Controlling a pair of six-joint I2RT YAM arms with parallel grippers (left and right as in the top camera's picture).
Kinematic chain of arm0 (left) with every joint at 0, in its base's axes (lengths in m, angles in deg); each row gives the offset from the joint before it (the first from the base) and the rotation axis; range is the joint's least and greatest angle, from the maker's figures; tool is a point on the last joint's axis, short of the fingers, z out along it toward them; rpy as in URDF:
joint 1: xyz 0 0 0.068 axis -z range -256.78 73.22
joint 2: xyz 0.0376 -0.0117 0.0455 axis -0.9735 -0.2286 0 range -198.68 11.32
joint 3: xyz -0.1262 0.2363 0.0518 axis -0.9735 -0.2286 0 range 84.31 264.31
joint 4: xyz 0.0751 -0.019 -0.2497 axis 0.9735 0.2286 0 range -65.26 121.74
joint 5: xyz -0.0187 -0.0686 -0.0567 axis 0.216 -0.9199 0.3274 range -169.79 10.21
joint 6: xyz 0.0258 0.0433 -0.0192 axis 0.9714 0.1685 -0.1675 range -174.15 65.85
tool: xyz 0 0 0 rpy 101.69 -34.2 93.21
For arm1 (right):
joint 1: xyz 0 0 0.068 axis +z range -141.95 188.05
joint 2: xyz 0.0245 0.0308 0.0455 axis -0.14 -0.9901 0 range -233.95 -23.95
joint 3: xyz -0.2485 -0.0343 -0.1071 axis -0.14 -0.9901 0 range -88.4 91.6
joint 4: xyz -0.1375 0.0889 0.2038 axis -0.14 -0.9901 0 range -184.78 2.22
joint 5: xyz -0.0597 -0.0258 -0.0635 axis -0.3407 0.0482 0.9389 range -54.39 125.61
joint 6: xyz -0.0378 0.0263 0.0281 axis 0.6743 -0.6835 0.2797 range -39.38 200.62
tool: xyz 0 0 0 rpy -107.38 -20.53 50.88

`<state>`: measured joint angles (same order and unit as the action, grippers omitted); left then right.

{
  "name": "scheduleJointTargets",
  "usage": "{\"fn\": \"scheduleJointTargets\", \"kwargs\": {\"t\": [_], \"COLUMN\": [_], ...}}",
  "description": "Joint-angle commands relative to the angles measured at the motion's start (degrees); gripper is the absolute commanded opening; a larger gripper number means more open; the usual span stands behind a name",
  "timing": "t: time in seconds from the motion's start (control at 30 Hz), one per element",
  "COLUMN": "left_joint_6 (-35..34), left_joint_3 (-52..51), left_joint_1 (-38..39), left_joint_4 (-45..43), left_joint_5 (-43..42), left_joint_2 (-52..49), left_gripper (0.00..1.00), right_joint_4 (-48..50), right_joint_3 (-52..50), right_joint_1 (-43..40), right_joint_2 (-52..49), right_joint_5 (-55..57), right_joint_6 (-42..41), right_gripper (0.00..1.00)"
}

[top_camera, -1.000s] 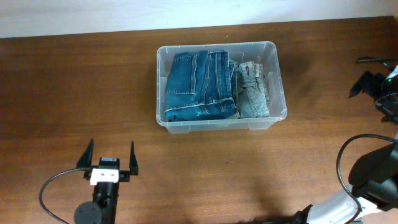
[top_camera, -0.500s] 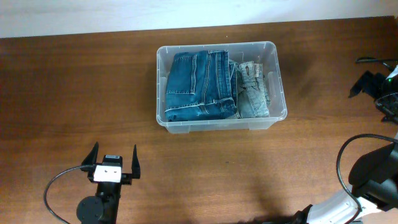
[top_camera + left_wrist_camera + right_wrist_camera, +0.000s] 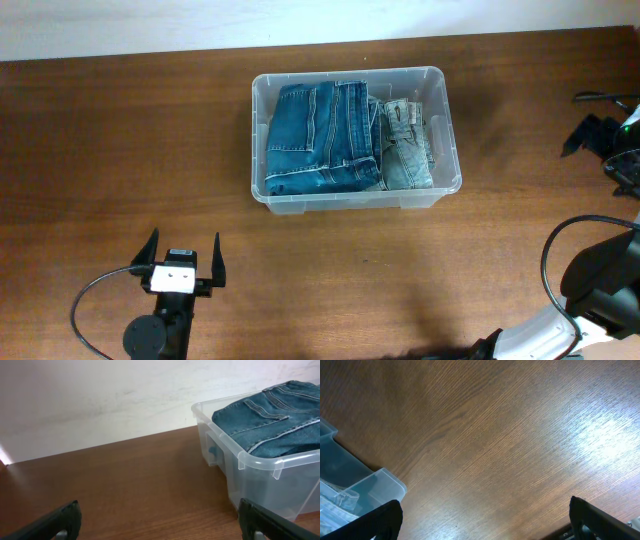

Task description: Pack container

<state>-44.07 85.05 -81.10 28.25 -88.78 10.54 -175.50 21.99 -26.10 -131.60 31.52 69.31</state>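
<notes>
A robot lab or test bench is suggested. A wooden table [image 3: 120, 130] is set against a plain white wall [image 3: 100, 390]. A left arm [image 3: 172, 300] and a right arm [image 3: 600, 275] are seen at it, trailing loose black cables [image 3: 72, 312].

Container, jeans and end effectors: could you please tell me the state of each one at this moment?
Container: upright, open on top, holding both pairs of jeans.
Dark jeans: folded, inside the container, filling most of it.
Pale jeans: folded, inside the container, beside the dark jeans.
Left end effector: open, empty, apart from the container.
Right end effector: open, empty, apart from the container.
</notes>
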Motion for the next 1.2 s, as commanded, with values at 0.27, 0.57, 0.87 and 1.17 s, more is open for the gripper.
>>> {"fn": "scheduleJointTargets", "kwargs": {"t": [0.27, 0.57, 0.87, 1.17], "left_joint_6": [0.5, 0.5, 0.5, 0.5], "left_joint_3": [-0.2, -0.2, -0.2, -0.2], "left_joint_1": [-0.3, -0.3, -0.3, -0.3], "left_joint_4": [0.3, 0.3, 0.3, 0.3], "left_joint_5": [0.4, 0.4, 0.4, 0.4], "left_joint_2": [0.5, 0.5, 0.5, 0.5], "left_gripper": [0.99, 0.99, 0.99, 0.99], "right_joint_4": [0.4, 15.2, 46.5, 73.8], "right_joint_3": [0.0, -3.1, -40.5, -79.5], "right_joint_1": [0.0, 4.5, 20.6, 32.2], "right_joint_2": [1.6, 22.8, 56.6, 88.1], "right_joint_5": [2.0, 0.3, 0.2, 0.2], "right_joint_6": [0.4, 0.4, 0.4, 5.4], "right_gripper": [0.98, 0.98, 0.98, 0.98]}}
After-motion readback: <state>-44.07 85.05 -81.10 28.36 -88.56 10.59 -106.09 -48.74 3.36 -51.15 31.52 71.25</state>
